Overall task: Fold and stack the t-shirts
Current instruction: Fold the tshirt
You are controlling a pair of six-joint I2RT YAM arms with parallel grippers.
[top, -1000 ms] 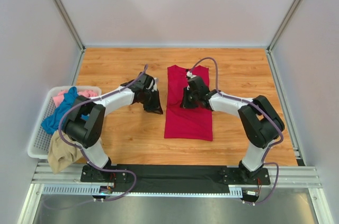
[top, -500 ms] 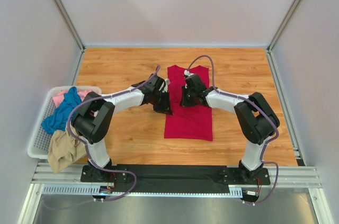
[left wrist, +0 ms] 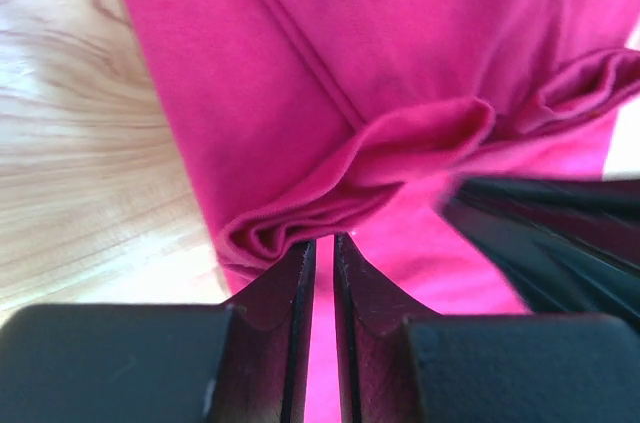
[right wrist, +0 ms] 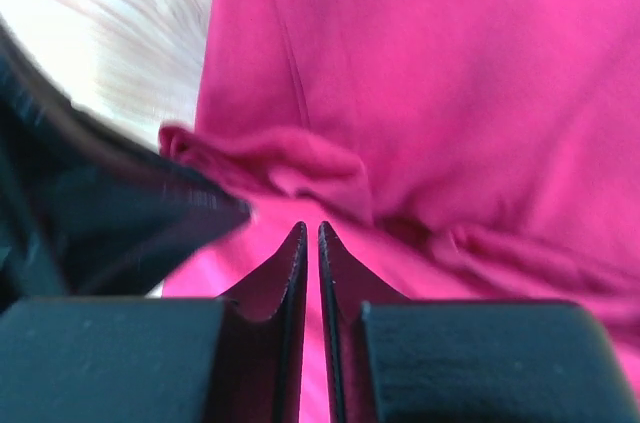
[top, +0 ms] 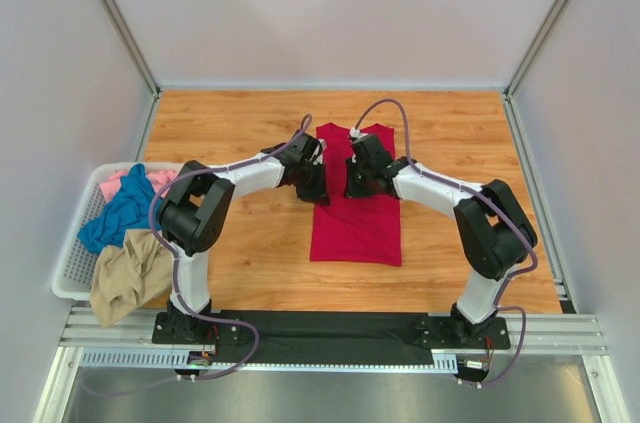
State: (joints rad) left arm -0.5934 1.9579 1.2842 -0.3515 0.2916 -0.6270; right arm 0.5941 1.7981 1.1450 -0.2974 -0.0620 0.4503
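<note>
The crimson red t-shirt (top: 356, 225) lies on the wooden table as a long narrow strip, neck end far. My left gripper (top: 316, 189) is at its left edge, halfway along. My right gripper (top: 358, 183) is on the shirt beside it. In the left wrist view the jaws (left wrist: 325, 238) are nearly closed, empty, just short of the bunched edge of the shirt (left wrist: 400, 43). In the right wrist view the jaws (right wrist: 310, 228) are nearly closed, with cloth in the thin gap and a ridge of shirt (right wrist: 300, 168) just ahead. Teal (top: 120, 208), pink (top: 115, 181) and tan (top: 125, 278) t-shirts lie in the basket.
The white lattice basket (top: 68, 268) stands at the table's left edge, with the tan shirt hanging over its near rim. White enclosure walls and metal posts surround the table. The two grippers are close together, each showing as a dark blur in the other's wrist view.
My left gripper has moved right from the bare table onto the red shirt's left edge. My right gripper has shifted slightly towards the far end. The shirt has bunched into a ridge between them.
</note>
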